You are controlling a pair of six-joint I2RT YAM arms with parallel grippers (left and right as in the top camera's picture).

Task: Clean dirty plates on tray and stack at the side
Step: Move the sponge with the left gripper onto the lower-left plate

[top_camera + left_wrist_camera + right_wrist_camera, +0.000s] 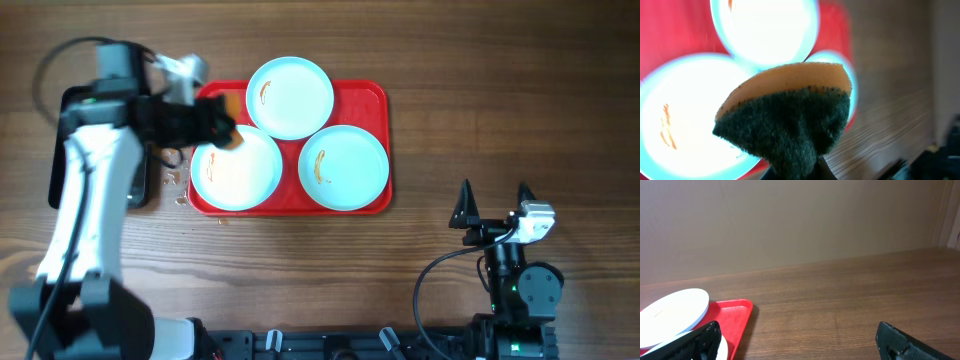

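Note:
Three pale mint plates lie on the red tray (372, 100): a top one (290, 96), a lower right one (344, 166) and a lower left one (236, 168), each with orange-brown smears. My left gripper (222, 131) is shut on a sponge (790, 112), orange on top with a dark green scrub side, and holds it at the upper edge of the lower left plate (685, 115). My right gripper (494, 203) is open and empty, resting over bare table right of the tray (735, 312).
A black pan (70, 110) lies left of the tray, mostly under my left arm. Small crumbs or drops (176, 178) dot the table between pan and tray. Bare wood lies to the right of the tray.

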